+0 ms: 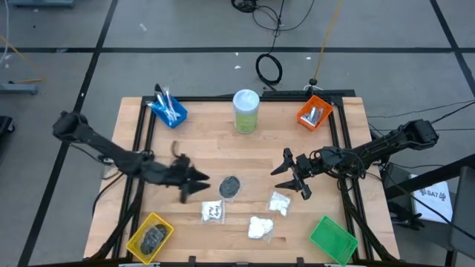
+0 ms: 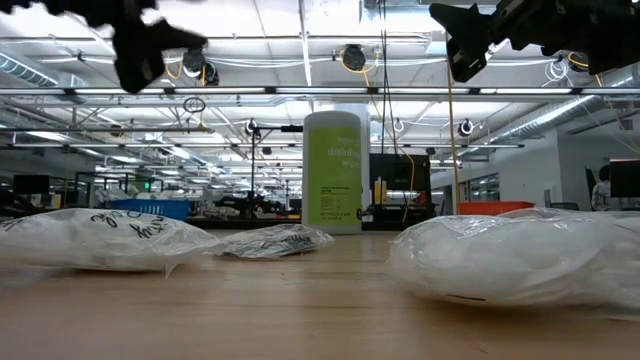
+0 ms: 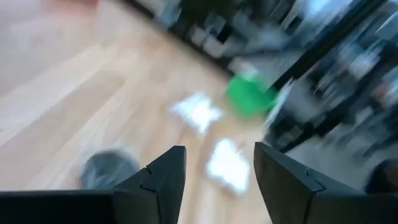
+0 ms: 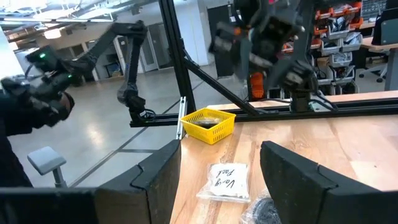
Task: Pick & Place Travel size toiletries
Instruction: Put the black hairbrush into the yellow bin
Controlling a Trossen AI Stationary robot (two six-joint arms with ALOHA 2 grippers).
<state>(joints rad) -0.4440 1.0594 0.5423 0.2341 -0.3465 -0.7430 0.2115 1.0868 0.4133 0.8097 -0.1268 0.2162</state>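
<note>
**Asker:** Toiletries first: where are they, and how will they handle?

**Robot:** Three white packets lie on the bench between my arms: one printed packet (image 1: pixel 213 211), one packet near the middle (image 1: pixel 260 227), one packet closer to my right arm (image 1: pixel 280 202). A dark grey disc (image 1: pixel 230 186) sits just beside my left end effector (image 1: pixel 194 180). I judge the packets soft, light and crinkly, best pinched at a puffy middle or a sealed edge. The disc looks bagged too, so I would grip across it gently.

**Asker:** And your end effectors?

**Robot:** Left hangs above the bench near the disc, fingers parted and empty, as its wrist view shows. My right end effector (image 1: pixel 294 173) hovers above the bench, near the packets, also spread with nothing between.

**Asker:** What does each view add?

**Robot:** Overhead shows the bins at the corners: blue (image 1: pixel 168 110), orange (image 1: pixel 315 113), yellow (image 1: pixel 151 236), green (image 1: pixel 332 239), plus the tall canister (image 1: pixel 246 111). The level view alone shows both end effectors raised well clear of the packets. My left wrist view is blurred.
</note>
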